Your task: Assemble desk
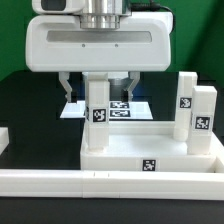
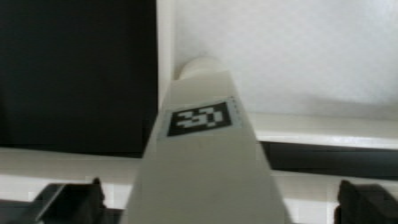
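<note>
Desk parts, white plastic: large shallow rimmed rectangular top (image 1: 150,152) lies flat on the black tabletop (image 1: 30,105), a gap of bare tabletop between it and the long white border rail (image 1: 60,182) at the front.

Hand (image 1: 99,98): two fingers straddle one short square white leg block (image 1: 98,125) bearing a black-and-white tag, open, not gripping it. Block's lower end sits at the rimmed top's corner nearest the exterior view's left; whether seated or just touching, cannot tell. Upright stance likely keeps the block square for mounting.

Wrist view: the same block runs straight out between the fingertips (image 2: 71,203), tag facing camera.

Two more leg blocks (image 1: 187,105), (image 1: 203,118) stand upright on the exterior view's right, out of the working path.

Marker board (image 1: 125,107) lies flat behind.
</note>
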{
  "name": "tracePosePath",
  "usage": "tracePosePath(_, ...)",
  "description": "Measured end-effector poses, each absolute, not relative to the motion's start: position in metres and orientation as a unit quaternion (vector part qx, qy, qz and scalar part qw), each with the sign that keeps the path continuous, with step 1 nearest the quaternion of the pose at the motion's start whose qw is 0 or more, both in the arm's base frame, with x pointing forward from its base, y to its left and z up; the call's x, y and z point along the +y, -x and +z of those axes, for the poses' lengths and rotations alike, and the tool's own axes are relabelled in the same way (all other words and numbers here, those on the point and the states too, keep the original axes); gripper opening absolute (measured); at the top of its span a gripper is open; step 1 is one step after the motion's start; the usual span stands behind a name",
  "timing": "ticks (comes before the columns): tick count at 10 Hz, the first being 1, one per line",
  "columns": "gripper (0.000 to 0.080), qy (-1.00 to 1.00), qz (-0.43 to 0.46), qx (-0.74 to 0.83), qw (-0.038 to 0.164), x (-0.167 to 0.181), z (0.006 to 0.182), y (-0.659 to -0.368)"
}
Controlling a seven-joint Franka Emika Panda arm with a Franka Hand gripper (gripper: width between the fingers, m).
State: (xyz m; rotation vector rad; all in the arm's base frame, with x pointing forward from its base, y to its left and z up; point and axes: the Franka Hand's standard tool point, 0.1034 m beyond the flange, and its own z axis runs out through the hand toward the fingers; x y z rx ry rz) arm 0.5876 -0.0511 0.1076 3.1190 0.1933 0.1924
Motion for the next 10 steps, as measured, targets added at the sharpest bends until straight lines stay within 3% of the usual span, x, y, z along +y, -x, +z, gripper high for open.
tracePosePath(3, 0.0649, -0.988, 0.061, 0.143, 0.011, -0.0541, 0.1076, -0.5873)
tracePosePath(4, 0.0552, -0.988, 0.061, 0.144, 0.011, -0.0552, 0.1076, -0.5872)
tracePosePath(5, 0.0552, -0.988, 0.061, 0.142, 0.011, -0.0552, 0.1074, -0.587)
tracePosePath(6, 0.0369, -0.988, 0.06, 0.142, 0.011, -0.0553, 0.1074, -0.5869)
tracePosePath(7, 0.0289, -0.988, 0.06, 0.141, 0.011, -0.0552, 0.1072, -0.5868)
tracePosePath(10, 0.0289, -0.99, 0.06, 0.129, 0.01, -0.0553, 0.1069, -0.5867)
